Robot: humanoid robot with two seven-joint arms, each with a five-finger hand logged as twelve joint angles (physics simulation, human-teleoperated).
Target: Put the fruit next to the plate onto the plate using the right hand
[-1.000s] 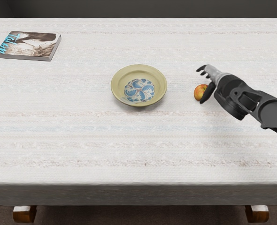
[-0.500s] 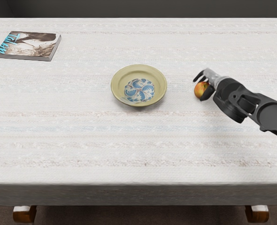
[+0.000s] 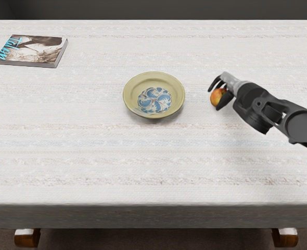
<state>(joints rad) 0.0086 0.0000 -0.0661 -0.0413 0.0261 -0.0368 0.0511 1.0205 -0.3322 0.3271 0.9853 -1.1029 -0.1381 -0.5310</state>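
On my head view the right arm comes in from the right edge, and the right hand (image 3: 224,89) sits to the right of the plate (image 3: 129,87), well apart from it. Its dark fingers (image 3: 213,83) are curled over the top of the fruit (image 3: 216,97), with another digit hooked under its right side, so I read the hand as closed around the fruit in a grasp. The fruit is small and round, orange-red with a yellowish patch, and only its left half shows past the fingers. I cannot tell whether it is resting on the table (image 3: 143,161) or held just clear of it. The plate is a shallow olive-yellow dish with a blue and white swirl in its centre, and it lies near the middle of the pale tabletop. A magazine (image 3: 32,50) lies flat at the far left corner.
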